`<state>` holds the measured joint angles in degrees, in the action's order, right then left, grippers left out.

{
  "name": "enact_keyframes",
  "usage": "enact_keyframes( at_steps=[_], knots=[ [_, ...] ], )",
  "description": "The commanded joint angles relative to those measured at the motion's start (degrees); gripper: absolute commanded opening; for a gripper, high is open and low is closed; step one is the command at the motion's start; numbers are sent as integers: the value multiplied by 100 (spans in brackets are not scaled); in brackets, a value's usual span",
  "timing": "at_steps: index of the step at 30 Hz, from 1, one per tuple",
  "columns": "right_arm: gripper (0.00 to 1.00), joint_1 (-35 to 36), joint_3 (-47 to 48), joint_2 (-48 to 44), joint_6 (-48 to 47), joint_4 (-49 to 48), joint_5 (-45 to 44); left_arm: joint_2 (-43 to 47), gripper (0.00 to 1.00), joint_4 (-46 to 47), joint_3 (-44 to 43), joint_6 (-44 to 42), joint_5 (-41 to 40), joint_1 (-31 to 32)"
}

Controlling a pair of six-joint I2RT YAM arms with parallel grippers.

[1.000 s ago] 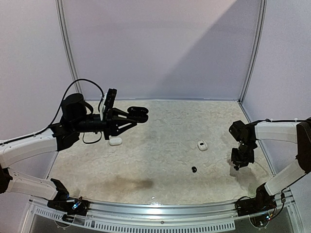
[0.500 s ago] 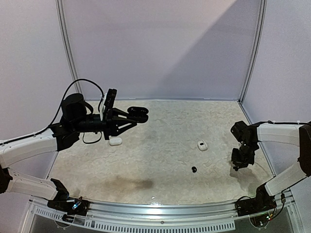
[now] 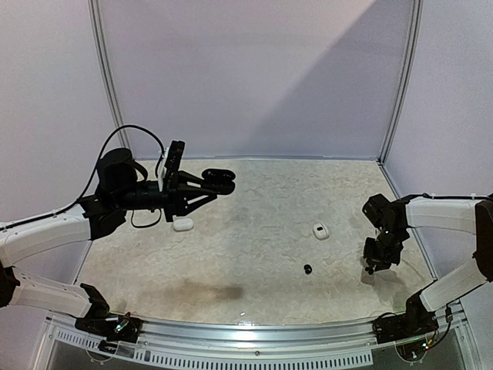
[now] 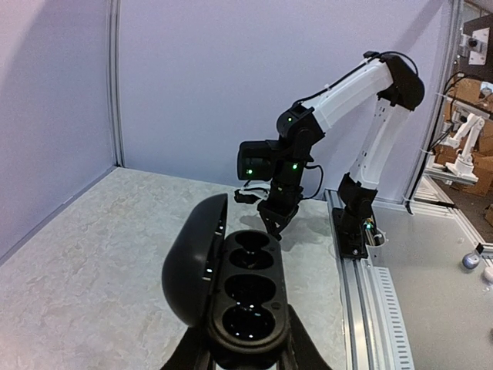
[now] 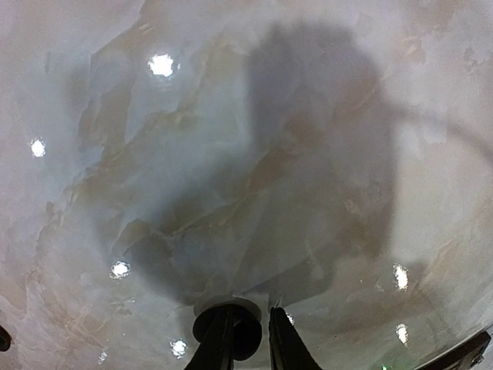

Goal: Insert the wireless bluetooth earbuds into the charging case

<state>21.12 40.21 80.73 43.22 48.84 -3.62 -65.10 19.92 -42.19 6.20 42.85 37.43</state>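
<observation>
Top external view: left tool point(image 3: 214, 185) is clamped on the open black charging case point(image 4: 248, 301) at upper left, cups up for filling. One black earbud point(image 3: 307, 268) lies lower middle on the tabletop point(image 3: 231, 262). Right tool point(image 3: 373, 267) hangs low at right; I cannot tell its grip.

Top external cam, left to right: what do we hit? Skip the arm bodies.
white case → open black charging case, held in the air → black earbud → small white item with a dark spot → right gripper
</observation>
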Motion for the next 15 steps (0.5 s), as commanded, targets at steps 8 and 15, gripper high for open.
enact_keyframes(
  at_steps=[8, 15],
  knots=[
    [12, 177, -237, 84, 99, -194, 1091, 93, 0, 143, 141, -53, 22, -8],
    [3, 531, -63, 528, 115, -241, 1204, 129, 0, 152, 159, -48, 13, -8]
  ],
)
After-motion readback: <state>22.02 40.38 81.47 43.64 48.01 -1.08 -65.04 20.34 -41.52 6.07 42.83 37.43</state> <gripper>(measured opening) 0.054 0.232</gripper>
